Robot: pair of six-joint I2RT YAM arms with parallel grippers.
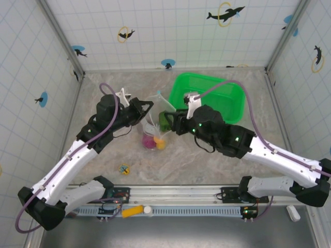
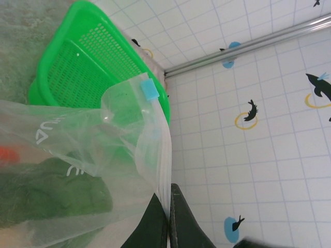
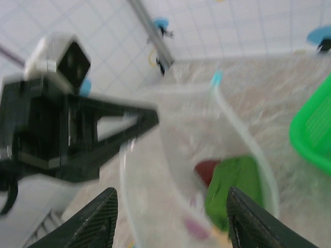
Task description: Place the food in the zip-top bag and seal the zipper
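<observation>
White tiled walls [image 1: 170, 31] dotted with dolphin stickers enclose a marbled beige desk [image 1: 207, 160]. Near the middle of that desk, between the two arms, stands the clear zip-top bag [image 1: 153, 128], pulled upright so that its mouth faces up. Food [image 1: 154, 141] sits in its lower part: from above, a pink-purple piece and an orange-yellow piece lie side by side at the bottom. The right wrist view looks down into the mouth and shows a green piece [image 3: 232, 187] and a dark red piece [image 3: 207, 169] inside, both blurred. The zipper [image 2: 163, 155] runs as a pale strip along the upper edge, with a small blue slider [image 2: 150, 89] at one end.

The left gripper [image 2: 168, 222] is clamped on the zip-top bag at that zipper edge, its two dark fingers pressed together with the plastic between them, holding the bag up. The right gripper [image 3: 170, 194] hovers over the open mouth with its fingers apart and nothing between them.

A green mesh basket [image 1: 209, 95] sits just behind the bag, toward the back right of the desk. A small yellow and blue sticker [image 1: 124, 169] lies on the desk nearer the arm bases.
</observation>
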